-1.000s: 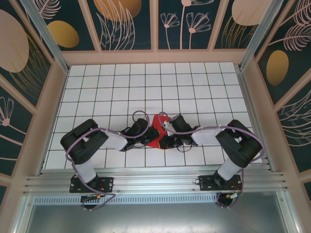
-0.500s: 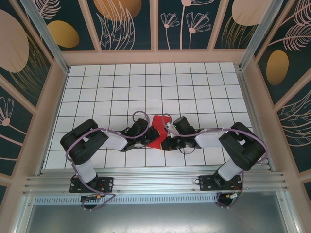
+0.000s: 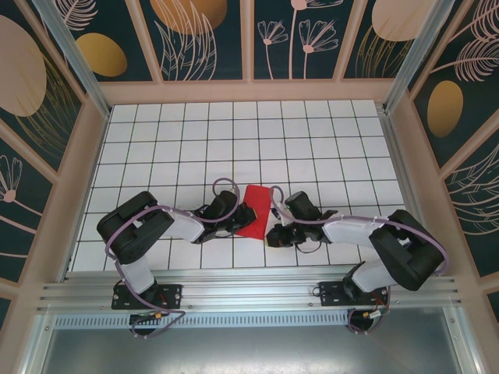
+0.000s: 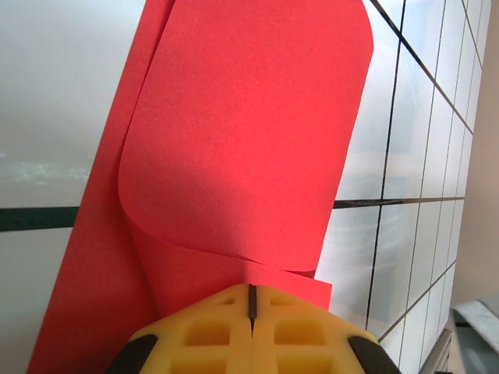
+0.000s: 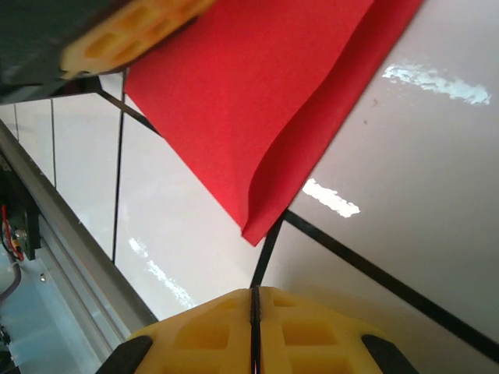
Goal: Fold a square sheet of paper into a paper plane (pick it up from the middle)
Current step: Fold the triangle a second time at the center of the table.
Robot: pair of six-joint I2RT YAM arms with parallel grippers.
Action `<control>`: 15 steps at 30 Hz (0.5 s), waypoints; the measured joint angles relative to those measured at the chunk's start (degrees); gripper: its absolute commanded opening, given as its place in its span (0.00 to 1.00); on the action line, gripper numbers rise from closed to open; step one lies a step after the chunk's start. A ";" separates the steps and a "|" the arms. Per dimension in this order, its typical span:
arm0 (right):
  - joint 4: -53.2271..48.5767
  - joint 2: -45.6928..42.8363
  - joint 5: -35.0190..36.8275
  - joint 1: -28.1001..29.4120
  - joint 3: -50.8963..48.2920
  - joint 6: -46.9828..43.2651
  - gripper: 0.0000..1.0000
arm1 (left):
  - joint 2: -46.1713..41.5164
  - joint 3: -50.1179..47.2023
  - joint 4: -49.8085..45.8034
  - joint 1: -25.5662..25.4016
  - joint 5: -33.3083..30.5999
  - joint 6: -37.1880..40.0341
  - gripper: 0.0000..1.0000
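Observation:
The square sheet of paper (image 3: 254, 221) is bright red and lies folded over itself mid-table, its top layer curling loosely (image 4: 249, 132). My left gripper (image 3: 236, 222) is shut, with its yellow tips (image 4: 251, 287) on the middle of the sheet. No red shows in the slit between them. My right gripper (image 3: 276, 234) is slightly open and empty, low over the tiles. It sits just off the sheet's near right corner (image 5: 253, 234), apart from it (image 5: 254, 290). In the right wrist view the left gripper's yellow finger (image 5: 129, 31) lies over the paper. No finished paper plane shape is visible.
White grid tiles (image 3: 234, 140) stretch to the back and both sides of the arms. Patterned walls with wooden frames (image 3: 249, 86) enclose the table. A metal rail (image 3: 249, 294) runs along the near edge by the arm bases.
My right gripper has pulled back off the sheet toward the right and near side, its arm swinging outward. More of the red sheet now shows. The left gripper has stayed put.

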 measured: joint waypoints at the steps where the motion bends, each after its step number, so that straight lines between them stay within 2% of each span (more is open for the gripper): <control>1: -0.42 -0.37 -0.02 -0.04 0.83 0.22 0.11 | 0.00 0.00 0.00 0.00 0.00 0.00 0.00; 6: 0.00 1.07 -0.07 -0.07 5.75 1.01 0.11 | 0.00 0.00 0.00 0.00 0.00 0.00 0.00; 15: 0.74 11.04 1.31 -0.02 9.11 1.09 0.09 | -0.02 0.00 0.00 0.00 0.00 0.02 0.00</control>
